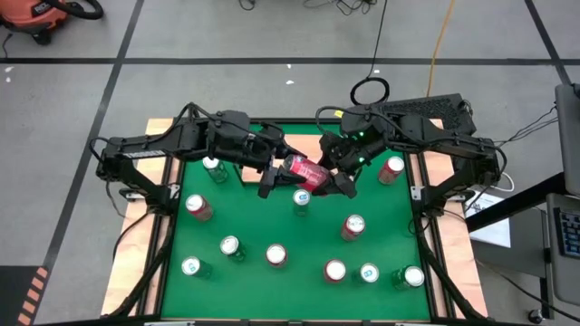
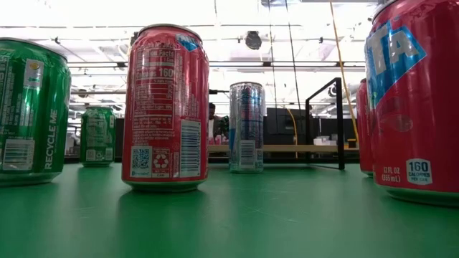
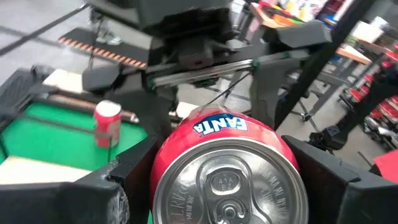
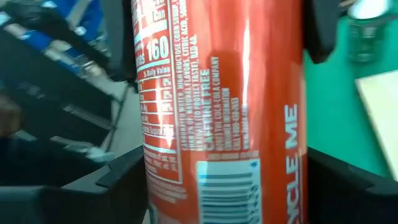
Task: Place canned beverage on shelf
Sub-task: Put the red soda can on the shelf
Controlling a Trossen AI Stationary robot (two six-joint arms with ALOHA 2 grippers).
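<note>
Along the near edge of the green felt worktop (image 1: 263, 217), a loose scatter of upright red and green aluminium cans (image 1: 275, 256) stands well apart from one another. The lanes between them are open, but nothing there leaves room for a low sweep.

Above the middle of the worktop, toward its far edge, the red aluminium Fanta can (image 1: 306, 172) hangs on its side in the air, clear of the felt. The left tool (image 1: 274, 177) clasps it near the lid end, its fingers (image 3: 118, 183) lying against either side. The right tool (image 1: 337, 179) is closed across the can's printed body.

Both arms meet on the one can, so this looks like a hand-over or a re-grip to turn it upright. I cannot tell which tool bears the weight. A silver-and-blue can (image 1: 302, 201) stands just below the pair, so any lowering here risks a knock.

At the far edge, the low view shows the flat light-wood shelf with its thin black rail (image 2: 287, 148). The part of the board in sight looks bare, with a slim silver-and-blue can (image 2: 247, 127) standing in front of it. The can must clear the rail before being set down.
</note>
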